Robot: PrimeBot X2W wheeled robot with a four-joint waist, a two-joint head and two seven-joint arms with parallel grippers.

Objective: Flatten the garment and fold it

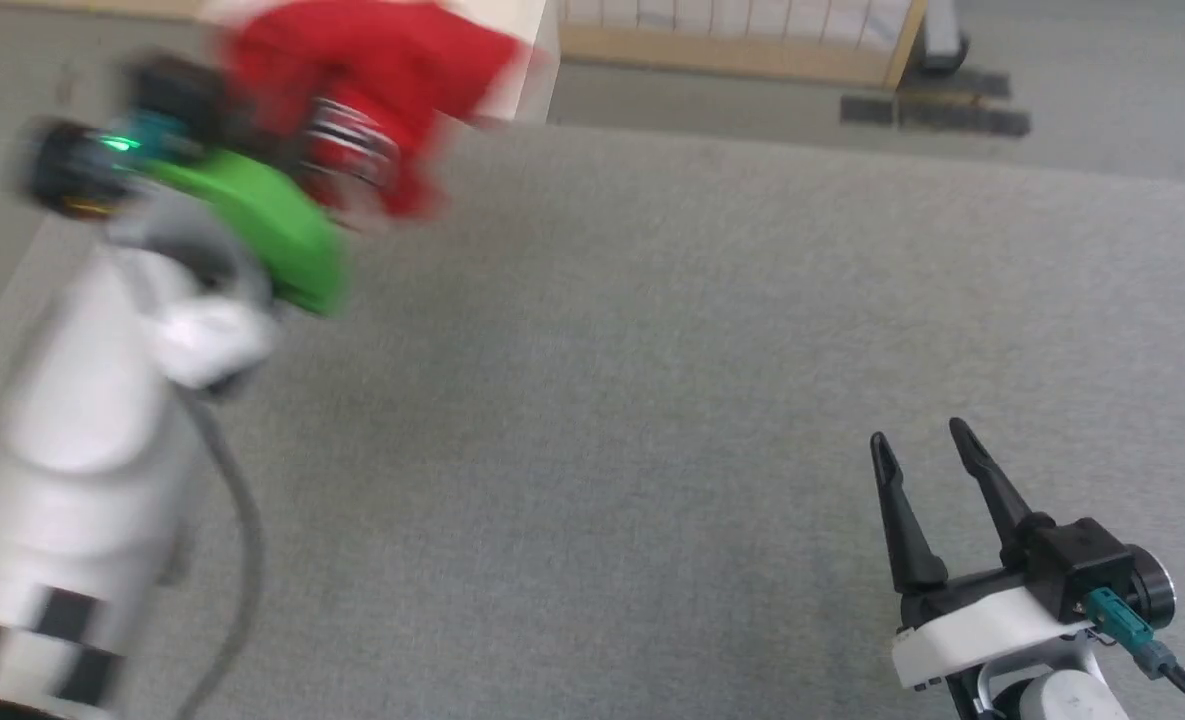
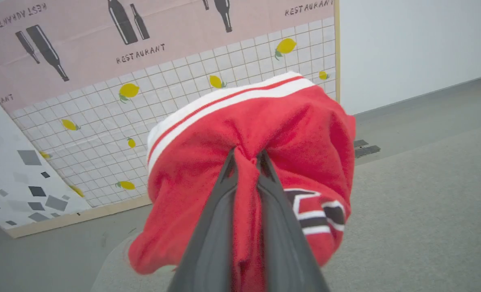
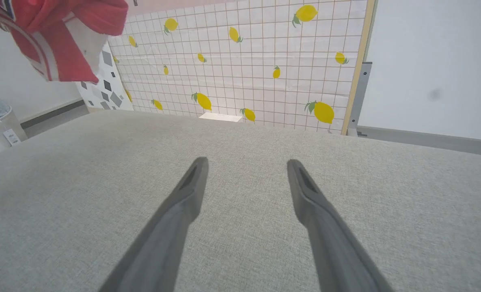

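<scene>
Over the far-left corner of the grey fabric tabletop (image 1: 652, 400), the red white-trimmed jersey T-shirt (image 2: 264, 129) is hanging bunched, the left gripper (image 2: 247, 156) pinching it mid-cloth. The right gripper (image 3: 247, 163) is hovering with jaws wide, empty. Cloth is looking light and limp, so hem corners are probably the better hold.

Head cam is looking forward and down from high up, taking in most of the grey surface (image 1: 652, 380). The right gripper (image 1: 918, 433) is sitting lower right of frame, and the left arm (image 1: 82, 400) is filling the left side, blurred.

Left wrist cam is looking along the left gripper (image 2: 247, 156), very close on the garment (image 2: 272, 125), and facing the lemon panel (image 2: 102, 129) behind it.

Right wrist cam is riding low over the grey surface (image 3: 240, 134), looking along the right gripper (image 3: 246, 163) at the same lemon panel (image 3: 264, 61).

The garment is showing in all three views, sitting upper left in head (image 1: 372, 60) and right wrist (image 3: 65, 65). Both wrist cams are sharing the panel.
</scene>
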